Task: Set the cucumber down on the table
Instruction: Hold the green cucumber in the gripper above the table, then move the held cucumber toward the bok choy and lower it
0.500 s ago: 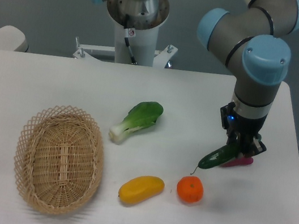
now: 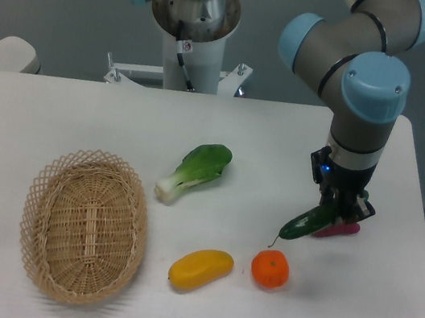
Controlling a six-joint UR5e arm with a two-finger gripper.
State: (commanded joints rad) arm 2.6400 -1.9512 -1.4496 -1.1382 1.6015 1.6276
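- The gripper (image 2: pixel 340 210) is closed on the cucumber (image 2: pixel 310 222), clamping its right end; the cucumber slants down to the left, its thin stem tip pointing toward the orange fruit (image 2: pixel 270 268).
- The cucumber is held well above the right part of the table (image 2: pixel 57 113); its body does not touch the surface.
- A purple vegetable (image 2: pixel 341 229) lies just behind and right of the cucumber, partly hidden by the fingers.
- Open white surface runs right of the gripper to the table's right edge, and near of it to the near edge.
- To the left, the orange fruit is just below the stem tip, the yellow fruit (image 2: pixel 200 268) beside that, the bok choy (image 2: pixel 194 171) farther left and back, and the wicker basket (image 2: pixel 84 223) well apart near the left side.
- Against the earlier frame, the gripper and cucumber have shifted very slightly left and up; the stem tip is a little farther from the orange fruit. All else lies unchanged.
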